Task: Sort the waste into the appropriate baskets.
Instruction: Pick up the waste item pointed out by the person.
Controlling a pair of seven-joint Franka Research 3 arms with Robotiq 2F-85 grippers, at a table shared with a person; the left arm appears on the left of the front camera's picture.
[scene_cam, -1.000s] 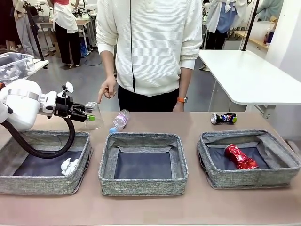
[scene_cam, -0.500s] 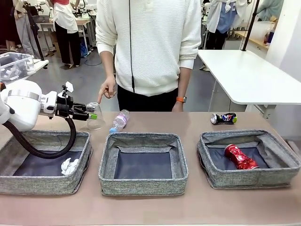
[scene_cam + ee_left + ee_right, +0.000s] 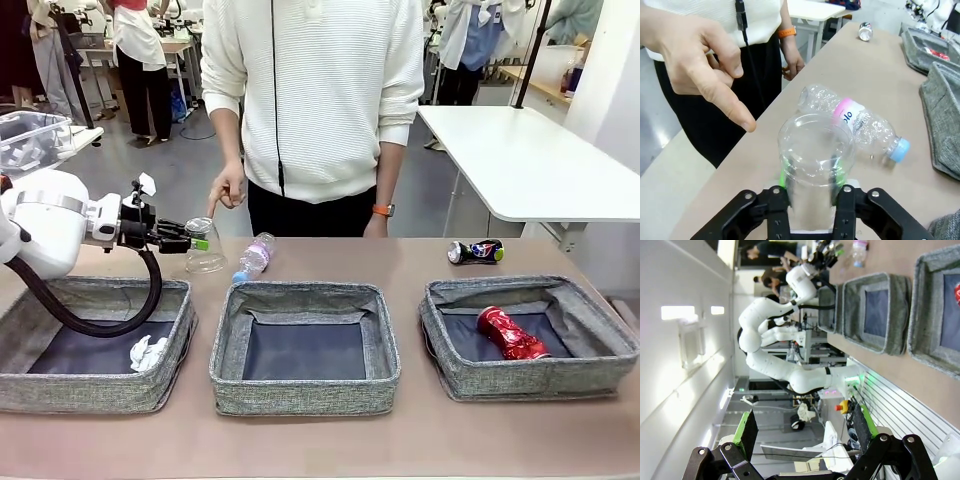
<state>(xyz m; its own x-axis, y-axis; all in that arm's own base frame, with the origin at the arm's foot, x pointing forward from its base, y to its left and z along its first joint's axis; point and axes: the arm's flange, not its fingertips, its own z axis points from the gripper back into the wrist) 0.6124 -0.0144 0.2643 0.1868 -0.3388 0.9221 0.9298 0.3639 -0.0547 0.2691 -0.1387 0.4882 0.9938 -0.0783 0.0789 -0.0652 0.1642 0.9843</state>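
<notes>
Brown tabletop (image 3: 420, 255) filled the front view, with a workshop floor, white benches and other people beyond the person in a white sweater at the far edge. Three grey woven fabric baskets stood in a row. The left basket (image 3: 95, 392) held a crumpled white paper ball (image 3: 148, 352) and the right basket (image 3: 530, 380) a crushed red can (image 3: 511, 334). By that pattern, the middle basket (image 3: 300, 393) was probably meant for plastic. A crushed dark-blue can (image 3: 475, 251) lay on the table behind the right basket. A clear blue-capped plastic bottle (image 3: 255, 256) lay behind the middle basket. The left gripper (image 3: 190, 240) reached in level behind the left basket and held a clear plastic cup (image 3: 207, 256), which was tilted. The person's hand (image 3: 228, 192) pointed down near the cup, apart from it.

In the left wrist view, the left gripper (image 3: 812, 175) had its green pads (image 3: 784, 172) pressed against both side walls of the cup (image 3: 815, 145). A side grip of this kind suits a lift. The bottle (image 3: 855, 122) lay just beyond on the bare tabletop.

In the right wrist view, the right gripper (image 3: 805, 427) had its jaws wide apart with nothing between them. It was held well off the table, likely to leave the work area free.
</notes>
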